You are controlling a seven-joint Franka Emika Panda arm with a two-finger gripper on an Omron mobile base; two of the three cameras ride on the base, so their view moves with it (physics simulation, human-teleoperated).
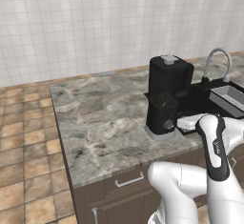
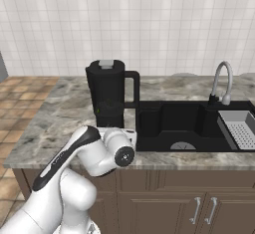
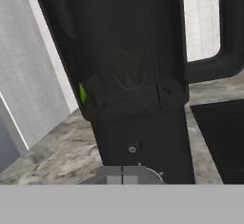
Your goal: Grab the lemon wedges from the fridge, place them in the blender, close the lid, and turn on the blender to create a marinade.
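The black blender [image 1: 164,94] stands on the counter beside the sink, with its lid [image 1: 168,61] seated flat on the jar and the light grey cap on top. In the hand view, yellow-green lemon wedges [image 3: 83,93] show dimly through the dark jar [image 3: 119,51]. My gripper [image 3: 122,175] is shut, its tips together right at the round knob [image 3: 145,174] on the blender base, below the power mark [image 3: 132,149]. From the left base view the hand [image 1: 190,121] reaches level towards the base front. The blender [image 2: 109,93] also shows from the right. The fridge is partly in view.
The grey marble counter [image 1: 100,118] drops off at its front and left edges. A black sink [image 2: 169,121] lies right of the blender, with a curved faucet [image 2: 222,81] and a grey dish rack [image 2: 240,128]. Drawers and cabinet doors [image 2: 199,208] sit below.
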